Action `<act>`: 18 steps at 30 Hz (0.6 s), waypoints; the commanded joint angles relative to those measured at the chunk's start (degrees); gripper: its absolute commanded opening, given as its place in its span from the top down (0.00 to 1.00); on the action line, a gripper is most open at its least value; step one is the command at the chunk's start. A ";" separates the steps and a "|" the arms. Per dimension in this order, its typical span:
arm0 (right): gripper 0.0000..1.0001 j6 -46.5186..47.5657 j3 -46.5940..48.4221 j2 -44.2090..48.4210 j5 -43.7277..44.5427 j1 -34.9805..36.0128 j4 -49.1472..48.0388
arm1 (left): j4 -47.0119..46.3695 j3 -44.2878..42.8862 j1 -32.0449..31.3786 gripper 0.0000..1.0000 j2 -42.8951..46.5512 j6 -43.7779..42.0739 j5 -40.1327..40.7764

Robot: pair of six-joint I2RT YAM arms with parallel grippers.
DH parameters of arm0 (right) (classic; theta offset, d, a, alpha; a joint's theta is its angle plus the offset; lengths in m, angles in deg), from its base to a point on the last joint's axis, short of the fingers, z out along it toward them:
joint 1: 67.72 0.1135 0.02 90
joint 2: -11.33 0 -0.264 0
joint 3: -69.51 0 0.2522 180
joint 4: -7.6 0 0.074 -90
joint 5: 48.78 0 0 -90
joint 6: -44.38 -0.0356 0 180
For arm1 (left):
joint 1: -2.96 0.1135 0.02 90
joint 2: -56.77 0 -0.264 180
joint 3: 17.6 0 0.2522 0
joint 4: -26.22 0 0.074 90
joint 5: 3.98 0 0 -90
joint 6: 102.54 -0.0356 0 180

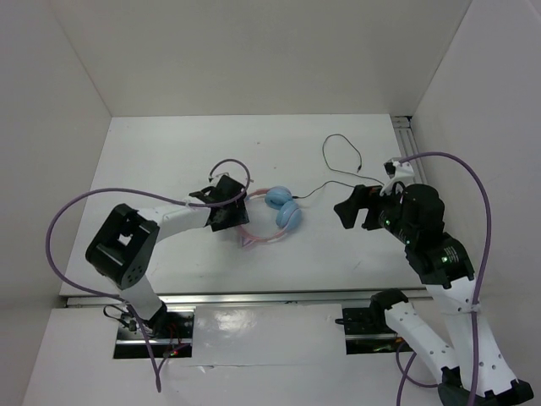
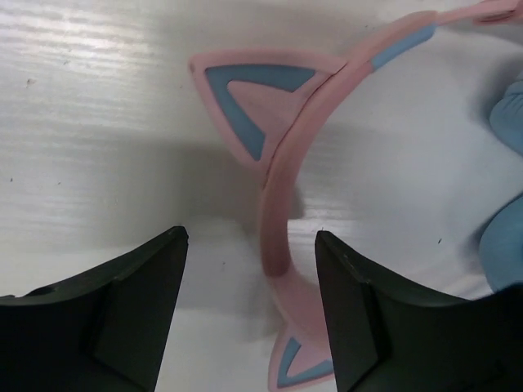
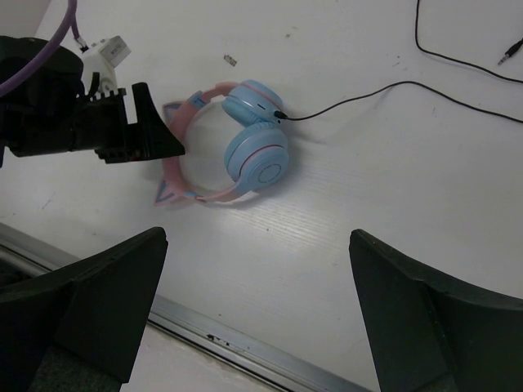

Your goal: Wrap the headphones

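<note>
The headphones (image 1: 279, 213) are seen lying flat on the white table (image 1: 169, 161), roughly at its middle and slightly nearer the near edge than the far one. The two light-blue ear cups (image 3: 257, 135) are folded in against each other, touching, with the pink headband (image 2: 282, 188) curved away from them towards the table's left side. Two cat ears, pink with blue inlay, are shown on the outer side of the band.

The left gripper (image 2: 249, 235) is held low over the headband, on the side away from the cups. Its jaws are set apart and are placed astride the band: bare table is seen between the left finger and the band, while the band runs close beside the right finger and is partly hidden behind it lower down. No closed grip on the band is shown.

The right gripper (image 3: 257, 237) is held above the right half of the table, well apart from the headphones, with its jaws spread wide and nothing between them.

A thin black cord (image 1: 326, 150) is plugged into the ear cup nearer the far edge. It is laid loosely across the table towards the far right corner, where a loop is formed and the free plug (image 3: 511, 53) is left lying on the surface.
</note>
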 commanded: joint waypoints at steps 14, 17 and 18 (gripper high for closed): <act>0.00 -0.28 -0.06 1.32 -1.76 0.27 -3.61 | 19.92 -7.35 -5.35 1.00 -7.05 5.90 12.75; 0.00 -3.53 -4.44 3.69 -10.60 0.27 -9.66 | 29.78 -10.96 -7.37 1.00 -1.26 9.31 20.31; 0.00 -4.67 -6.20 4.74 -13.26 0.27 -12.29 | 33.12 -13.50 -7.90 1.00 0.76 10.28 22.50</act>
